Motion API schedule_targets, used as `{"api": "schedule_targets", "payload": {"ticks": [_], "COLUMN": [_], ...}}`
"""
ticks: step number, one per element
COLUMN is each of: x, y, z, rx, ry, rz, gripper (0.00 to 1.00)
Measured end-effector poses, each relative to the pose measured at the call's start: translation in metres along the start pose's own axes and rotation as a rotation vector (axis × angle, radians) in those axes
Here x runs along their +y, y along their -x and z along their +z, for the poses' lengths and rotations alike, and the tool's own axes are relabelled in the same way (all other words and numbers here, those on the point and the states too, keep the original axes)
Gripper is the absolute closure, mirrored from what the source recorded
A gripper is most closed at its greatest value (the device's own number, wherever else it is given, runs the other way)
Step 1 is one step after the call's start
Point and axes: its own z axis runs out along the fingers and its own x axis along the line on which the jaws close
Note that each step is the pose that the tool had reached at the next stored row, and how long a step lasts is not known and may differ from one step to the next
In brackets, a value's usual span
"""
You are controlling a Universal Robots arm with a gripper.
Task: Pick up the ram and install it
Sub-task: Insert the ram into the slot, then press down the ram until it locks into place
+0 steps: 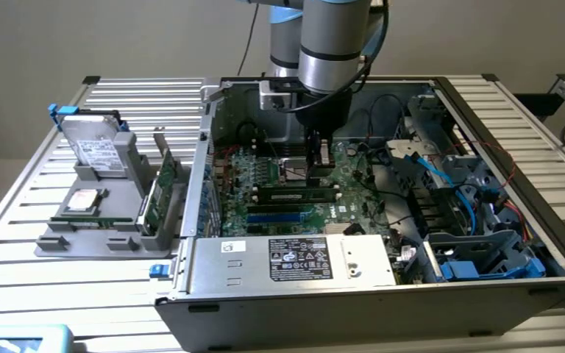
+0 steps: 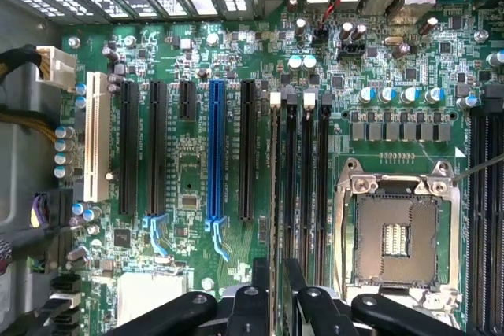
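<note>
Standing on edge on the motherboard (image 1: 366, 184) inside the open computer case (image 1: 263, 309), the ram (image 1: 297, 195) sits just below the gripper (image 1: 319, 173), slightly to its near side. The gripper hangs straight down over it. The ram's long axis runs level, from the exterior view's left to the exterior view's right, with its dark chips facing near. The fingers (image 2: 259, 277) stand a narrow gap apart and clasp nothing.

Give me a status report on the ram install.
Gripper low over the motherboard, at the ram. Ram standing among the memory slots, latching unclear. Blue cables well aside, nothing blocking.
</note>
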Motion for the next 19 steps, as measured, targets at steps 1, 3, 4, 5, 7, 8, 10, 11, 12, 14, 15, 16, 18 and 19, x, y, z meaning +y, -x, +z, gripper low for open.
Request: {"api": "schedule_targets", "payload": {"ticks": [1, 3, 4, 5, 7, 8, 10, 11, 12, 14, 15, 16, 18, 19], "x": [-0.0015, -0.0040, -0.0050, -0.0059, -0.0064, -0.0064, -0.0064, -0.0064, -0.0064, -0.0064, -0.0064, -0.0064, -0.0064, -0.0064], "y": [-0.0002, -0.0005, -0.0006, -0.0006, -0.0008, -0.0008, -0.0008, -0.0008, -0.0008, -0.0008, -0.0008, -0.0008, -0.0008, -0.0008], "z": [-0.0018, -0.0048, -0.0059, -0.0063, -0.0064, -0.0065, -0.0065, -0.0065, -0.0065, -0.0065, -0.0065, -0.0065, -0.0065, -0.0065], "rx": [0.0001, 0.0001, 0.0000, -0.0001, -0.0002, -0.0001, -0.0001, 0.0000, 0.0000, 0.0000, -0.0001, 0.0000, 0.0000, 0.0000], "ry": [0.0000, 0.0000, 0.0000, 0.0002, 0.0020, 0.0021, 0.0021, 0.0021, 0.0021, 0.0021, 0.0021, 0.0021, 0.0021, 0.0021], "rz": [0.000, 0.000, 0.000, 0.000, 0.000, 0.000, 0.000, 0.000, 0.000, 0.000, 0.000, 0.000, 0.000, 0.000], "gripper": [0.78, 0.78, 0.78, 0.78, 0.78, 0.78, 0.78, 0.78, 0.78, 0.78, 0.78, 0.78, 0.78, 0.78]}}
